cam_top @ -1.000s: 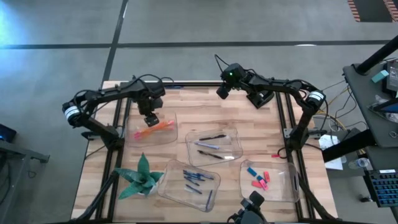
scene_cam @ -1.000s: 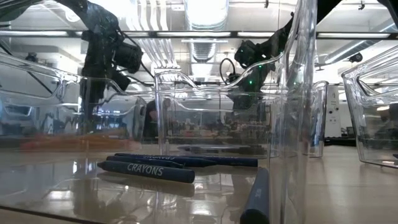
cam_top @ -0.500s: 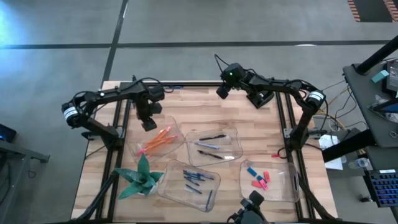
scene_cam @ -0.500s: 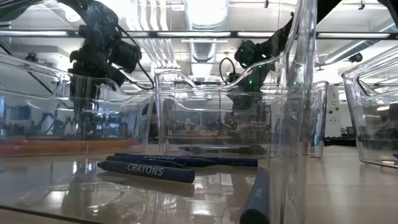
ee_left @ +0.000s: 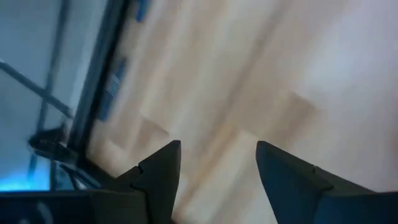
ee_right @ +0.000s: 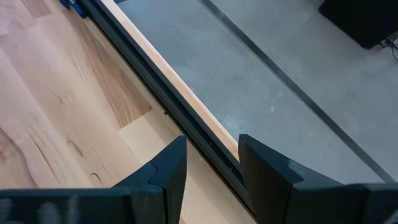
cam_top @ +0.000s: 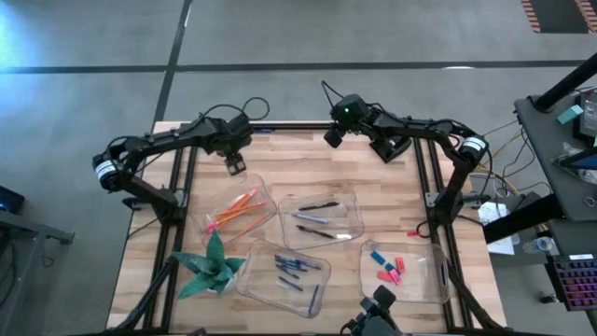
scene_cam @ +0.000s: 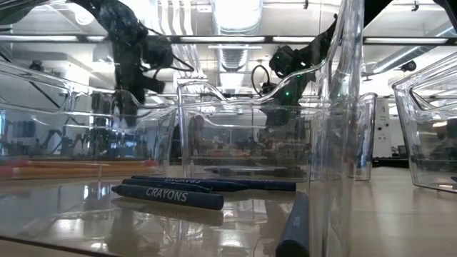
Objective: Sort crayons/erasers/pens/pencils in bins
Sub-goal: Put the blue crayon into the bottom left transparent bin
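Note:
Orange and pink pencils lie slanted in the far-left bin. Black pens lie in the middle bin, and blue crayons in the near bin. Pink, red and blue erasers lie in the right bin. My left gripper hangs open above bare wood, on the far side of the pencil bin, nothing between its fingers. My right gripper waits open over the table's far edge.
A green folded-paper plant stands at the near left, beside the crayon bin. A small red piece lies on the wood near the right frame post. Black frame rails run along the table's left, right and far edges. Bare wood lies between the bins and the far edge.
My left gripper has risen from over the pencil bin and gone toward the table's far edge, tipping as it went. The pencil bin has turned and slid a little toward the near edge, and the pencils in it now lie slanted and fanned out.

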You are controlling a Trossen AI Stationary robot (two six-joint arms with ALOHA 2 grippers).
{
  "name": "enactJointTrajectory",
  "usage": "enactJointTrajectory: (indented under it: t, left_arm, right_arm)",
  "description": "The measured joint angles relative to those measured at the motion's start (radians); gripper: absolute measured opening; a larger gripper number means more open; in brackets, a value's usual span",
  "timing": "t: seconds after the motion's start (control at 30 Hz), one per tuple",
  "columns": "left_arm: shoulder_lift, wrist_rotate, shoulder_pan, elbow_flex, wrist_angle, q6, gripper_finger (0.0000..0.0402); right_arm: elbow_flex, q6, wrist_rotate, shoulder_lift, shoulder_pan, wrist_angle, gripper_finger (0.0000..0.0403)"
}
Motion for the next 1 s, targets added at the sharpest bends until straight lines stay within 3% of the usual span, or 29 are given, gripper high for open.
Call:
enactJointTrajectory:
  t: [0.3, 0.57, 1.0]
  left_arm:
    - [0.132, -0.022, 0.124, -0.013, 0.254, -0.077, 0.0196]
    - [0.249, -0.024, 0.229, 0.002, 0.365, -0.133, 0.0196]
    - [0.342, -0.090, 0.305, 0.002, 0.481, -0.271, 0.0196]
  right_arm:
    - [0.000, -0.001, 0.000, 0.000, -0.001, 0.000, 0.0137]
    - [0.000, 0.000, 0.000, 0.000, -0.004, 0.000, 0.0137]
    - [0.000, 0.000, 0.000, 0.000, -0.006, 0.000, 0.0137]
